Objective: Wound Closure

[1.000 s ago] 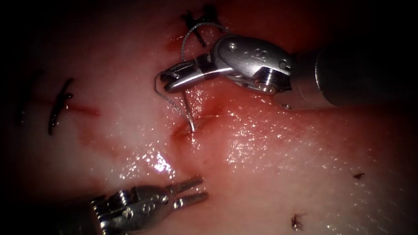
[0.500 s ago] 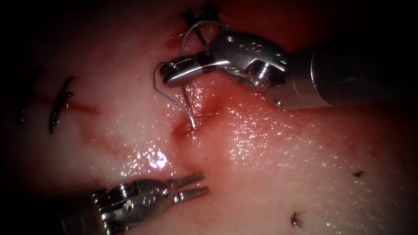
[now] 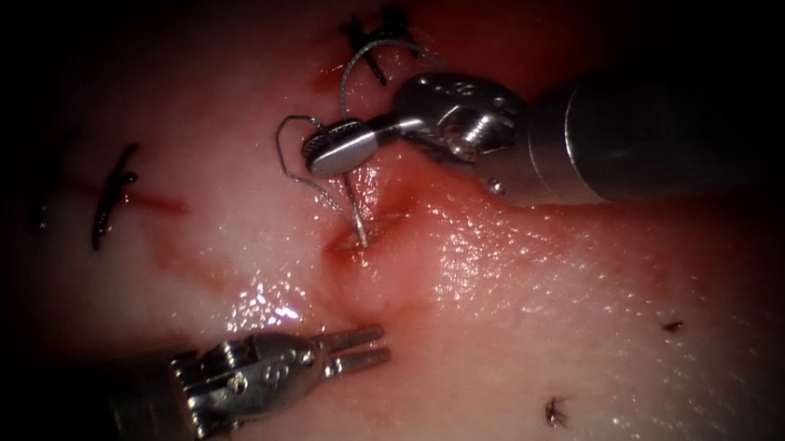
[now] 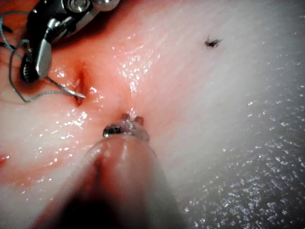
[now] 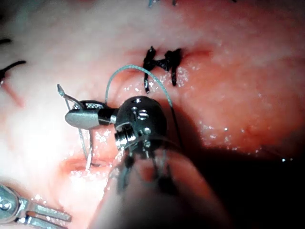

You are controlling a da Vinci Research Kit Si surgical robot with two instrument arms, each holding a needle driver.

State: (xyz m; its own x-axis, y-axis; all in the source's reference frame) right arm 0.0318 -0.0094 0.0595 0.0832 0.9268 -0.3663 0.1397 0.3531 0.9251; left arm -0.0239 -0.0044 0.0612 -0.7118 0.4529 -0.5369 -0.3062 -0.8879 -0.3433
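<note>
My right tool point(image 3: 314, 154) reaches in from the right with its jaws shut on the curved needle point(image 3: 355, 209), gripping it near its back end. The needle hangs down from the jaws, and its point stands in the tissue point(image 3: 528, 285) at the cut point(image 3: 362, 243). Thread point(image 3: 286, 154) loops out to the left of the jaws, and an arc of it runs up to a dark knotted stitch point(image 3: 376, 37). The right wrist view shows the same grip point(image 5: 71, 117) and the needle point(image 5: 88, 152) entering the cut. My left tool point(image 3: 379, 345) lies below the cut, jaws slightly open, holding nothing.
Red fluid wets the tissue around the cut point(image 4: 78, 78). A dark cut end of thread point(image 3: 110, 198) lies far left of the cut, and others lie at the lower right point(image 3: 555, 413) point(image 3: 672, 327). The right tool's shaft point(image 3: 666, 133) covers the upper right.
The right tool's wrist has rolled and its shaft has come in further left, while the needle's point has stayed at the cut. The thread loop has swung out left. The left jaws have narrowed.
</note>
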